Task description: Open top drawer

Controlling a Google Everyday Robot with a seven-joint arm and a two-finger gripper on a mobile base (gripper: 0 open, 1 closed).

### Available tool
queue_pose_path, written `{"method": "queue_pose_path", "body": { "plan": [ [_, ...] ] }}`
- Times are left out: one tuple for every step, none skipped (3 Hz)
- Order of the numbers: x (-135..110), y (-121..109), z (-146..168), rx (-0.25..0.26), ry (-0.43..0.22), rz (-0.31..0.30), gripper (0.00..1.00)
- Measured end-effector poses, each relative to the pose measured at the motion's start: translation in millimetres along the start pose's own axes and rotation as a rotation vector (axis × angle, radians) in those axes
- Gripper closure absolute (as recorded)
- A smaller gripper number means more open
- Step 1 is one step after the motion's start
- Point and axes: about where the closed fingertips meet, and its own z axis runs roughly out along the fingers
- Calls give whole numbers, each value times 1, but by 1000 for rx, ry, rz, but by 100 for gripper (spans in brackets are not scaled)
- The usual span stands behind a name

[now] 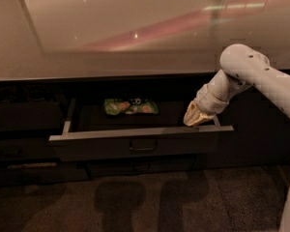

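One wide dark grey top drawer (106, 148) with a small loop handle (143, 147) sits pulled well out beneath the pale glossy countertop (135, 37). Your cream gripper (193, 120) rests just behind its pale front rim at the right end, probably hooked there to pull; it is closed. A green crinkled snack packet (131, 106) lies well apart at the back. Bare floor (135, 202) leaves room ahead.

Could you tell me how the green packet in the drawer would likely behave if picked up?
The green packet lies flat in the top drawer, so it is probably light and floppy. Its soft-looking wrapper may crumple or slip when pinched. The gripper sits at the drawer's front rim, to the right.
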Motion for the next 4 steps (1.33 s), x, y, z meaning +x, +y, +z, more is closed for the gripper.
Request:
{"method": "queue_pose_path", "body": {
  "plan": [
    [18, -2, 16, -37, 2, 35, 100],
    [37, -3, 33, -77, -2, 66, 100],
    [39, -4, 34, -78, -3, 68, 100],
    [39, -4, 35, -78, -3, 68, 81]
  ]
}}
